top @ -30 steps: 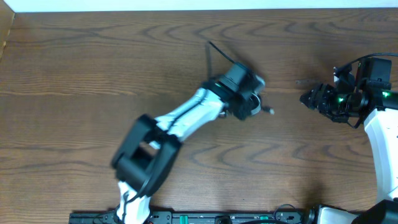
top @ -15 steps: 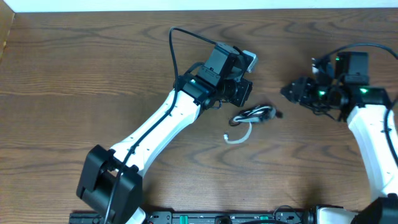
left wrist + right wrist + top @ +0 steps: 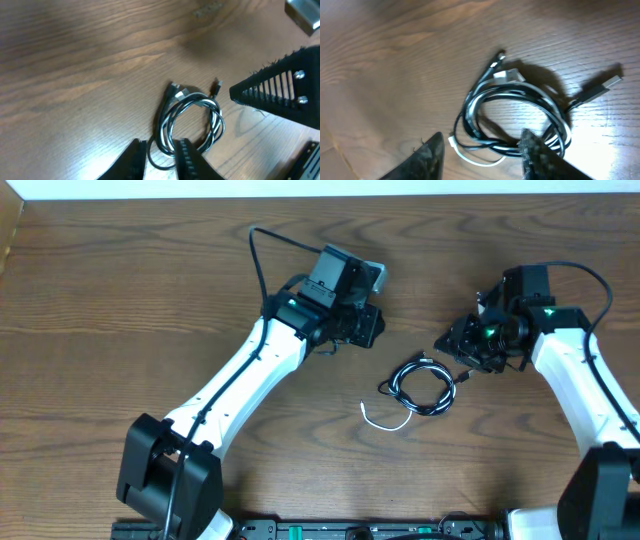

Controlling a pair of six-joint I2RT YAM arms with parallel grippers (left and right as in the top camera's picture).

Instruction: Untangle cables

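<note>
Overhead: white and black cables (image 3: 422, 385) lie coiled together on the table (image 3: 120, 300), between left gripper (image 3: 367, 330) and right gripper (image 3: 448, 350), touching neither; left wrist: fingers (image 3: 187, 157) slightly parted, empty, above the cables; right wrist: fingers (image 3: 431, 155) spread, empty, cables beneath.

Overhead camera: fixed above the table (image 3: 120, 280), facing straight down, far enough to frame the whole work area.

Left wrist camera: mounted behind the left gripper (image 3: 160, 159), looking obliquely forward past its fingertips. The cables (image 3: 192, 122) lie just ahead of them.

Right wrist camera: same mounting on the right gripper (image 3: 482, 155), but nearer (the cables fill the frame just beyond its fingertips).

All three views share the cables.
</note>
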